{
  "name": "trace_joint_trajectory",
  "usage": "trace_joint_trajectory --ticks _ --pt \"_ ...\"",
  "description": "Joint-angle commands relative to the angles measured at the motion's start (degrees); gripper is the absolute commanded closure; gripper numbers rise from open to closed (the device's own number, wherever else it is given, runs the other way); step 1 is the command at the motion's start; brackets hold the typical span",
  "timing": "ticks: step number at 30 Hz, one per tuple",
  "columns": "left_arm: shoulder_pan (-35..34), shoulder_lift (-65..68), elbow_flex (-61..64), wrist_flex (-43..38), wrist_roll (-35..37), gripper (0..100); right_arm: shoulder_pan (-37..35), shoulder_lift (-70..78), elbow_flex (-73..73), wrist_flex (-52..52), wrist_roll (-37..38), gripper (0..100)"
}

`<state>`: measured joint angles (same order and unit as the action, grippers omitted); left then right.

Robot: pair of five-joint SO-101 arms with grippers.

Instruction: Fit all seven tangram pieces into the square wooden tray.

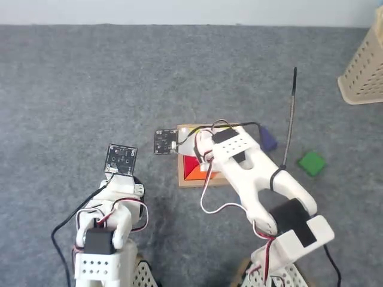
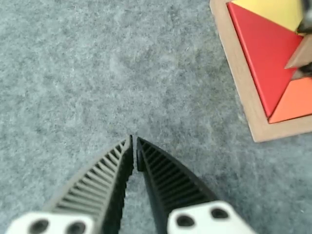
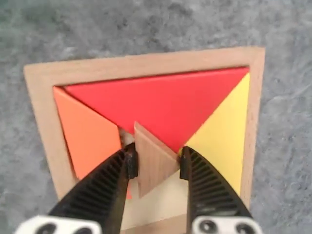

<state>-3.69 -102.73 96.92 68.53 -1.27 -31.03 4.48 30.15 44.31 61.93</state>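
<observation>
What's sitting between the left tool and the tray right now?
Nothing but bare grey carpet: in the left wrist view the stretch from the left tool to the tray is clear.

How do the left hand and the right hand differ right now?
The left hand is shut on nothing; the right hand grips a brown triangle. The left hand is over bare carpet beside the tray; the right hand is over the tray, between the orange piece and yellow piece. Both have black ribbed fingers.
</observation>
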Motion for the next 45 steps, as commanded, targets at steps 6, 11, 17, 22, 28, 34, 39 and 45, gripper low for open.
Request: trace_joint_trajectory --ticks 6,11,17,22,28,34,39,45 --pt "-0.35 -0.18 -0.31 0.26 0.53 99 2.33 -3.30 -2.20 4.53 0.79 85.8" --pt "-0.35 -0.18 -0.31 0.26 0.53 99 2.15 -3.21 -2.20 4.44 0.62 85.7" --pt "-0.35 -0.18 -0.31 0.26 0.53 99 0.92 -3.47 -2.37 4.00 -2.64 85.3" --pt "-0.26 -0.18 -0.31 0.26 0.53 99 1.27 -3.47 -2.64 3.47 -3.08 85.3" --pt "-0.26 -0.18 -0.31 0.26 0.53 99 1.27 -3.56 -2.64 3.56 -4.57 79.2" --pt "-0.26 -0.18 -0.31 0.26 0.53 99 1.36 -4.00 -2.64 3.82 -4.57 78.6" --pt "-0.26 -0.18 -0.31 0.26 0.53 99 2.33 -10.59 -1.05 4.26 -5.36 84.8" --pt "-0.26 -0.18 -0.31 0.26 0.53 99 4.79 -13.67 0.70 2.59 -11.43 99.1"
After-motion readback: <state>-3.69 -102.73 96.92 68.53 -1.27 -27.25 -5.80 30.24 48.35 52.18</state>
